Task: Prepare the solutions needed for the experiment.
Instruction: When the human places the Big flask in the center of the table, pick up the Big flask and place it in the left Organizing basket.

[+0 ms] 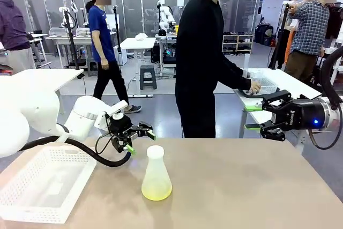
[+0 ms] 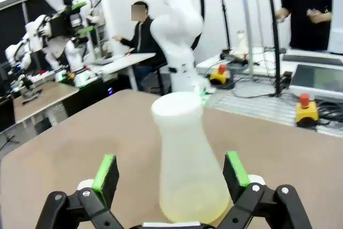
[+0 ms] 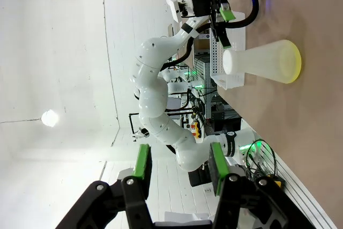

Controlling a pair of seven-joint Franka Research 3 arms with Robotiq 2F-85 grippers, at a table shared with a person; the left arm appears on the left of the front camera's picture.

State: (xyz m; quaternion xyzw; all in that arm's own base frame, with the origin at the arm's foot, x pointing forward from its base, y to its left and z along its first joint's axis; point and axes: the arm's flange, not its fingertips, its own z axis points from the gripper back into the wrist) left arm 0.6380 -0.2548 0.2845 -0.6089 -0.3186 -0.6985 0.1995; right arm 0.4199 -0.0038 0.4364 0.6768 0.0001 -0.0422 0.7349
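A frosted, whitish conical flask [image 1: 156, 174] is seen standing upright on the matte tan bench [image 1: 241, 186], its narrow neck widening into a broad round base. The solutions [image 1: 156, 191] are found as a shallow, pale yellow-green translucent layer at the very bottom of that flask, far below its neck. The left claw [image 1: 138, 139] is held just beside the flask's neck, on its left in the front view, with its black linked fingers spread wide; in the left wrist view the flask [image 2: 185, 162] is framed between the two green pads [image 2: 105, 172] without being touched by them. A white plastic basket [image 1: 32, 197] with a perforated, grid-like wall is set on the bench at the near left corner. The right claw [image 1: 256, 117] is carried in the air off the bench's far right edge, well apart from the flask, its green-padded fingers set partly apart with nothing between them. A person in a black long-sleeved top [image 1: 201, 52] is seen standing behind the bench.
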